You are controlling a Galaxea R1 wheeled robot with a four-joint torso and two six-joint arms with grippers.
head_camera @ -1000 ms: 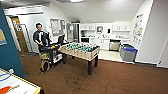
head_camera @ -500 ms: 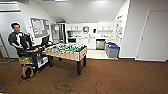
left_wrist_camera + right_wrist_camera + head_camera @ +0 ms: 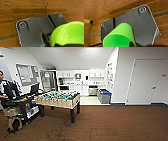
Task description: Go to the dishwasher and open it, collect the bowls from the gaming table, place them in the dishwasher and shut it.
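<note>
Across the brown carpet (image 3: 120, 124), at the far end of the room, a white kitchen runs along the back wall, and a steel-fronted unit under its counter (image 3: 93, 90) is, I judge, the dishwasher, well away from the robot. Nearer, on the left, stands a foosball table (image 3: 58, 99) with a green field, and beside it a person (image 3: 5, 89) stands at a cart of equipment. A grey bin with a blue lid (image 3: 104, 96) sits at the kitchen's edge. Each wrist view shows a green bowl close to the camera: one bowl (image 3: 67, 35) by the left end effector, another bowl (image 3: 120, 36) by the right end effector, and I cannot tell whether either end effector is clenched on its bowl. A thin cable (image 3: 53, 130) trails on the carpet ahead; the wheels could snag it, and a jolt could shake a bowl free.
</note>
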